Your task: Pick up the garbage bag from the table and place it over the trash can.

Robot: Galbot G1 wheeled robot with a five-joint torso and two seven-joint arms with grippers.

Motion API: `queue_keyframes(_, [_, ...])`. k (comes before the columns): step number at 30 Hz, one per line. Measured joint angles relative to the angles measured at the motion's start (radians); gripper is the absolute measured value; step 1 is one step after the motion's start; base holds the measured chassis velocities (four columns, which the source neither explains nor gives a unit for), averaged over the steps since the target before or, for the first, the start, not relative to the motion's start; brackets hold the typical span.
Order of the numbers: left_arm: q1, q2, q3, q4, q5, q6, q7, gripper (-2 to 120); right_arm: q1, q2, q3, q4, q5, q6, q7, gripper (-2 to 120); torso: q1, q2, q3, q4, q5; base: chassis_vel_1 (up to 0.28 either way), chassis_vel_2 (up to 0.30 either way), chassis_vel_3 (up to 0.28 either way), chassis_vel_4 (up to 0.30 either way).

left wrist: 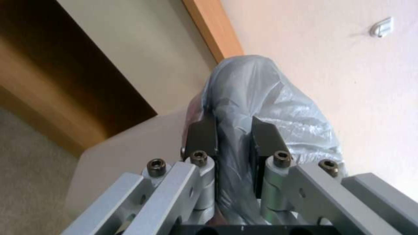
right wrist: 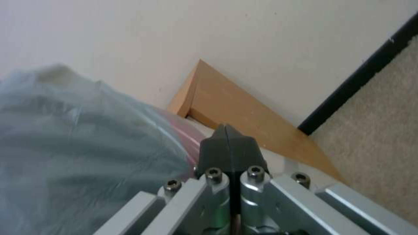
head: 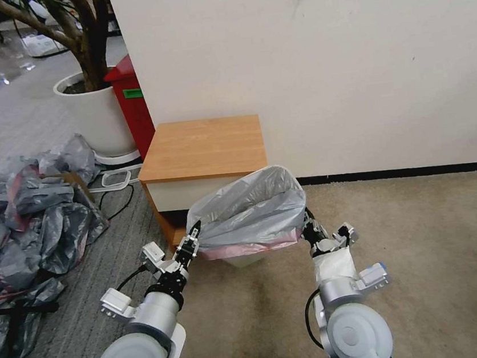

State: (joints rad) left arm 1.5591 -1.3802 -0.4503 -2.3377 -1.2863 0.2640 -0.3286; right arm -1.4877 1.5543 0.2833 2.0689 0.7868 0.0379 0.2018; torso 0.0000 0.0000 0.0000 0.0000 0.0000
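The left gripper (head: 194, 231) is pinching a fold of the bag (head: 250, 209), and the right gripper (head: 307, 224), fingers pressed together, is beside the opposite edge. The bag is hiding nearly all of the can (head: 246, 260), just before the table (head: 203, 148).

- The trash can (head: 246, 260) is almost wholly hidden by the garbage bag (head: 250, 209), low centre.
- The heap of bags (head: 23, 226) is cut off at the left edge.
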Motion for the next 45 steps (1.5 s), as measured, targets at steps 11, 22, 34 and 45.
queue_keyframes(11, [0.003, 0.008, -0.001, -0.027, -0.038, 0.018, -0.002, 11, 0.004, -0.031, 0.01, -0.078, -0.265, 0.058, -0.061, 0, 0.0, 0.0, 0.0, 0.0, 0.0001, 0.0, 0.0, 0.0, 0.0])
queue_keyframes(22, [0.003, 0.014, -0.013, -0.022, -0.024, 0.025, -0.001, 10, -0.033, -0.043, 0.008, 0.002, -0.272, 0.072, -0.04, 14, 0.0, 0.0, 0.0, 0.0, 0.0, 0.0, 0.0, 0.0, 0.0])
queue_keyframes(34, [-0.078, 0.079, -0.028, 0.038, 0.114, 0.045, -0.032, 9, -0.091, -0.129, 0.072, 0.205, -0.109, 0.067, -0.024, 57, 0.0, 0.0, 0.0, 0.0, 0.0001, 0.0, 0.0, 0.0, 0.0])
queue_keyframes(45, [-0.079, 0.153, 0.012, 0.046, 0.308, 0.123, -0.032, 9, 0.005, -0.369, 0.138, 0.393, -0.25, -0.195, -0.12, 92, 0.0, 0.0, 0.0, -0.0002, 0.0002, 0.0, 0.0, 0.0, 0.0])
